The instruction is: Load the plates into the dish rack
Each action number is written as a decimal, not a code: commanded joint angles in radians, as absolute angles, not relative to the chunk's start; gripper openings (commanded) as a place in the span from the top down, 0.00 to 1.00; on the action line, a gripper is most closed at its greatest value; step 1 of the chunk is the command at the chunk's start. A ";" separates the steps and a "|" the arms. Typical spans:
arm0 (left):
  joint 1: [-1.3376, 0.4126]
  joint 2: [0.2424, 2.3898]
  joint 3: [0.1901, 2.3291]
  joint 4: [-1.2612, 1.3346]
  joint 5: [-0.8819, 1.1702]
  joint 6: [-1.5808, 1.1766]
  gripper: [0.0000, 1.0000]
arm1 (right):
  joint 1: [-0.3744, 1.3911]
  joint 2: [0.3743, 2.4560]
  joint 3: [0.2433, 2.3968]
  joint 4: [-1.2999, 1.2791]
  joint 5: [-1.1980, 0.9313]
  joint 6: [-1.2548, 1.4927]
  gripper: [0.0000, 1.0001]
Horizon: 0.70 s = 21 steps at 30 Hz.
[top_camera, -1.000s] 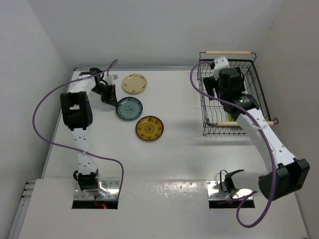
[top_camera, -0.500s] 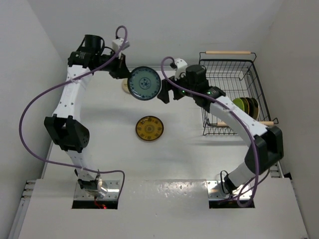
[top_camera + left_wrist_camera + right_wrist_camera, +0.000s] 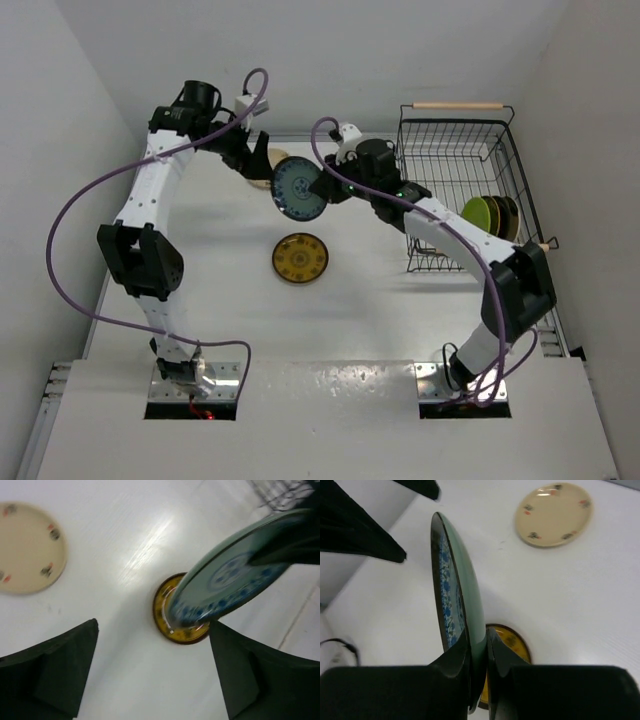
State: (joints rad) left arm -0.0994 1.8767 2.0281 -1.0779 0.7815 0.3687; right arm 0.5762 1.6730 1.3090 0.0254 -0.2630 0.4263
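Observation:
The blue patterned plate (image 3: pixel 297 189) hangs on edge in the air above the table, and my right gripper (image 3: pixel 323 185) is shut on its rim. In the right wrist view both fingers (image 3: pixel 454 666) pinch the blue plate (image 3: pixel 456 580). My left gripper (image 3: pixel 259 158) stands open just left of the plate, apart from it; its left wrist view shows wide-spread fingers (image 3: pixel 55 672) and the blue plate (image 3: pixel 227 582) beyond them. A brown-and-yellow plate (image 3: pixel 300 257) lies flat on the table below. A beige plate (image 3: pixel 262 172) lies partly hidden behind my left gripper. The black wire dish rack (image 3: pixel 457 104) stands at the right.
A lime green plate (image 3: pixel 478 213) and darker plates (image 3: pixel 506 212) stand on edge in the rack's right part. The right arm stretches across the rack's front left part to the blue plate. White walls enclose the table at the back and both sides.
The blue plate has passed from my left gripper to my right: the left jaws opened and drew back, the right jaws shut on the rim. The plate dropped slightly.

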 commanded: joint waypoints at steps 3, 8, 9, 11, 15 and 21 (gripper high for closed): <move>-0.101 1.888 2.108 -1.023 0.335 0.215 0.00 | 0.535 1.462 1.328 -0.056 0.084 0.244 1.00; -0.064 1.921 2.142 -1.049 0.023 0.193 0.00 | 0.364 1.365 1.368 -0.280 0.372 0.099 1.00; -0.055 1.908 2.103 -1.037 0.023 0.193 0.00 | 0.326 1.353 1.368 -0.300 0.402 0.036 1.00; -0.055 1.888 2.050 -1.014 0.012 0.204 0.00 | 0.281 1.353 1.333 -0.316 0.544 -0.096 1.00; -0.055 1.879 1.994 -1.002 0.055 0.204 0.00 | 0.212 1.446 1.304 -0.365 0.736 -0.199 1.00; -0.066 1.902 1.918 -1.048 0.182 0.254 0.00 | 0.132 1.463 1.218 -0.393 0.658 -0.123 1.00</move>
